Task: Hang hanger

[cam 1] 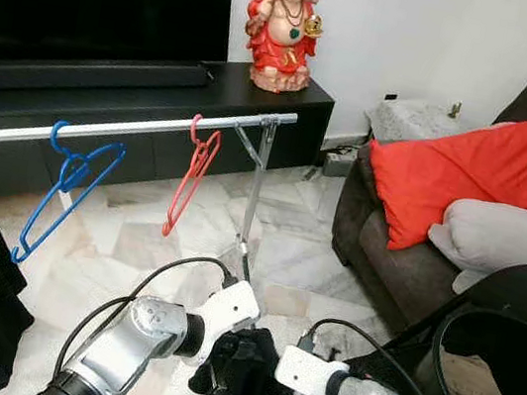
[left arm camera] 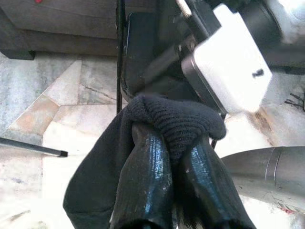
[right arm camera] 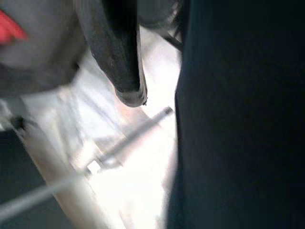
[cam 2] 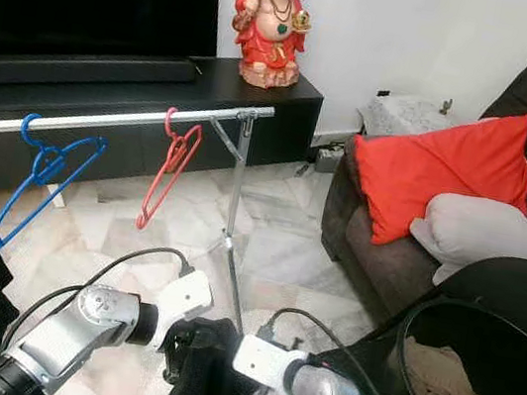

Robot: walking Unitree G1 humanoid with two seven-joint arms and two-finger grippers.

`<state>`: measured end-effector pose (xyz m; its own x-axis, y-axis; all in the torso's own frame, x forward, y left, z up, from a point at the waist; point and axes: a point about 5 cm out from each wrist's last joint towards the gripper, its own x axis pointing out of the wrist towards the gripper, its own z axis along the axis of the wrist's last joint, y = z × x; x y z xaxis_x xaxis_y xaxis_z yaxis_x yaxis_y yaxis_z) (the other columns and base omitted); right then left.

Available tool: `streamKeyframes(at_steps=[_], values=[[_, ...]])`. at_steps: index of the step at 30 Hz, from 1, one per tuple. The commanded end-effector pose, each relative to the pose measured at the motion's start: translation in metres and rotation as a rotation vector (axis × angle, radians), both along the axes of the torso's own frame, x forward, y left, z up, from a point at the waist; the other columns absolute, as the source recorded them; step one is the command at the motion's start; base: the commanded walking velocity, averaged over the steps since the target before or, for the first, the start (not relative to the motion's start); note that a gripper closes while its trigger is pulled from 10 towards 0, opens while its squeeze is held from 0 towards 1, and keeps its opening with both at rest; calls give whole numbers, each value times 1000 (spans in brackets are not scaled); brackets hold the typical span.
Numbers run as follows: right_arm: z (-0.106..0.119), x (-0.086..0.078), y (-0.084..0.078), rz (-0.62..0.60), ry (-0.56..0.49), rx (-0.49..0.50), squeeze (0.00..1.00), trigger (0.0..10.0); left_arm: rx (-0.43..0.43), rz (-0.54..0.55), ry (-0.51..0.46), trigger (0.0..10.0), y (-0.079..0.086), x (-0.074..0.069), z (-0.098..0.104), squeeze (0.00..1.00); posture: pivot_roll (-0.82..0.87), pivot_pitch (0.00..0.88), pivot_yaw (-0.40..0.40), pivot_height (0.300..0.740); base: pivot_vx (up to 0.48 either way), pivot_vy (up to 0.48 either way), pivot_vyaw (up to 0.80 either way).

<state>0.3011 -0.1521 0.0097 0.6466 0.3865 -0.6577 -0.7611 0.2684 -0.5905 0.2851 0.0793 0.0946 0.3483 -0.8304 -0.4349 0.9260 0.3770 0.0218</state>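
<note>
A black garment [cam 1: 240, 379] is pinched between the closed fingers of the left gripper [left arm camera: 176, 157], low before the robot. The rail [cam 1: 124, 125] lies above and ahead, running crosswise. The right gripper [cam 1: 298, 393] is beside the cloth; its finger state cannot be told.

Rail [cam 1: 154, 127]: bright smooth metal, w/ metal stand. Blue hanger [cam 1: 64, 188] & red hanger [cam 1: 192, 174]: thin glossy plastic. Black cloth [left arm camera: 157, 124] in left gripper [left arm camera: 178, 143]: matt ribbed knit; fingers [left arm camera: 147, 181] glossy black, slightly dimpled. Arms brushed silver metal, white plastic wrist housings. Floor [cam 1: 285, 251]: polished veined marble. Sofa [cam 1: 414, 261]: dark matt fabric; red cushion [cam 1: 452, 177] smooth cloth. Statue [cam 1: 286, 26]: glossy painted.
</note>
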Motion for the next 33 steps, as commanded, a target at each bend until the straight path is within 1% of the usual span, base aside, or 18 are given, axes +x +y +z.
streamKeyframes(at_steps=[1,4,7,8,9,10,11,14,17,19,20,22,23,25,27,30,31,33], values=[[3,5,-5,-30,-26,-41,0,10000,-19,-24,-13,0,-4,-1,6,0,88,45,-5,740,0,0,0],[7,10,-7,-55,-59,-51,0,10000,-18,-23,-12,0,-3,-2,6,0,88,45,-5,740,0,0,0],[9,12,-6,-77,-74,-32,0,10000,-17,-22,-12,0,-3,-2,6,0,88,45,-5,740,0,0,0],[9,13,-4,-91,-81,-16,0,10000,-17,-22,-12,0,-3,-2,6,0,87,45,-5,740,0,0,0],[10,13,1,-92,-72,21,0,10000,-18,-23,-12,0,-3,-2,6,0,89,44,-4,740,0,0,0],[10,13,1,-92,-72,21,0,10000,-18,-23,-12,0,-3,-2,6,0,89,44,-4,740,0,0,0],[10,12,6,-79,-53,64,0,10000,-18,-23,-12,0,-3,-2,6,0,89,44,-4,740,0,0,0],[10,9,13,-30,-29,92,0,10000,-17,-23,-12,0,-3,-1,6,0,89,44,-4,740,0,0,0],[9,8,16,-10,-4,116,0,10000,-16,-21,-13,0,-3,-1,6,0,89,44,-4,740,0,0,0],[6,3,19,25,66,146,0,10000,-16,-20,-12,0,-3,-1,6,0,89,44,-4,740,0,0,0],[6,3,19,25,66,146,0,10000,-16,-20,-12,0,-3,-1,6,0,89,44,-4,740,0,0,0],[0,-6,17,84,158,132,0,10000,-16,-20,-13,0,-3,-1,6,0,86,44,-3,740,0,0,0],[0,-6,17,84,158,132,0,10000,-16,-20,-13,0,-3,-1,6,0,86,44,-3,740,0,0,0],[-7,-15,9,115,270,107,0,10000,-16,-19,-13,0,-3,-1,6,0,86,44,-3,740,0,0,0],[-7,-15,8,116,279,106,0,10000,-16,-19,-13,0,-3,-1,6,0,86,44,-3,740,0,0,0],[-13,-21,-10,135,317,-27,0,10000,-17,-18,-12,0,-3,-1,6,0,83,45,-3,740,0,0,0],[-13,-20,-14,127,317,-50,0,10000,-17,-18,-12,0,-3,-1,6,0,80,45,-2,740,0,0,0],[-12,-19,-16,115,312,-57,0,10000,-17,-18,-12,0,-3,0,6,0,80,45,-2,740,0,0,0]])
